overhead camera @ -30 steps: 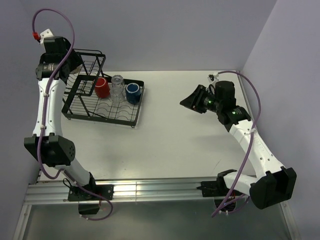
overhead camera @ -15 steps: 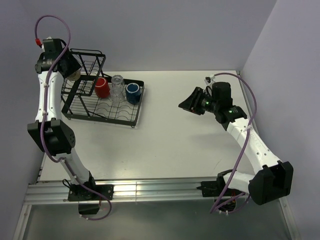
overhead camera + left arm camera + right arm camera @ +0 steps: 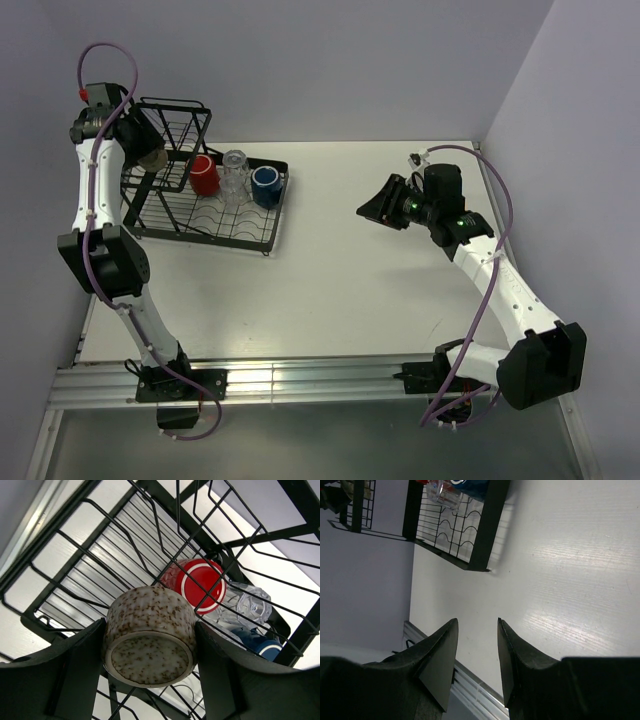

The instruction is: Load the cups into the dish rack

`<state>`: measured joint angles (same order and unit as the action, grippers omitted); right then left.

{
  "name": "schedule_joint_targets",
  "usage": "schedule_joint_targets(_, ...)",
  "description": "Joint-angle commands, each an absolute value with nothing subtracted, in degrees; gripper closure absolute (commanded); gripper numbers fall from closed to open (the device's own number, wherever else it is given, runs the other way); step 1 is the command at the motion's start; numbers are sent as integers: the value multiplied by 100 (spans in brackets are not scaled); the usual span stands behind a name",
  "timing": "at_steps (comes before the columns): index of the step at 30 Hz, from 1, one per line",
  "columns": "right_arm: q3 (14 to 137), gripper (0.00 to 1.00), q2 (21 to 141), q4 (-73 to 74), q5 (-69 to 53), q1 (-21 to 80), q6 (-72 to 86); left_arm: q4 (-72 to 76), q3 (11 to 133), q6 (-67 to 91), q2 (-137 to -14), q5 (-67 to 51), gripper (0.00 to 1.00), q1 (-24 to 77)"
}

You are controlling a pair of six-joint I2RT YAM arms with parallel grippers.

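My left gripper (image 3: 148, 155) is shut on a speckled cream ceramic cup (image 3: 150, 635), held by its sides at the raised wire tier (image 3: 185, 112) of the black dish rack (image 3: 252, 236). The cup's base faces the wrist camera, with rack wires (image 3: 75, 540) behind it. On the flat tray stand a red mug (image 3: 204, 176), a clear glass tumbler (image 3: 235, 170) and a dark blue mug (image 3: 265, 185). They also show in the left wrist view: the red mug (image 3: 200, 582), the tumbler (image 3: 247, 605) and the blue mug (image 3: 260, 645). My right gripper (image 3: 368, 210) is open and empty above the bare table. A second tumbler stands beside the first.
The rack sits at the table's far left, close to the left wall. In the right wrist view the rack's near corner (image 3: 490, 525) and the metal rail (image 3: 470, 685) at the table's front edge show beyond my open right gripper (image 3: 475, 625).
My left wrist has turned and carried the speckled cup a little right and down, against the rack's raised tier. The right arm shifted very slightly, then stayed still.
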<state>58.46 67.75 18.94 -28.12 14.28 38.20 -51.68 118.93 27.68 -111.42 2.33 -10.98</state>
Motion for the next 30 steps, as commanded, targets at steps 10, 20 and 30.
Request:
schedule_joint_targets(10, 5801, 55, 6847, 1670, -2856, 1476, 3709, -5256, 12024, 2558, -11197, -123, 93, -1169)
schedule_joint_targets(20, 5783, 55, 6882, 1635, -2865, 1485, 3718, -5045, 11821, 2593, -11136, -35, 66, -1169)
schedule_joint_targets(30, 5792, 55, 6917, 1652, -2848, 1503, 3691, -4878, 11804, 2707, -11153, -35, 46, -1169)
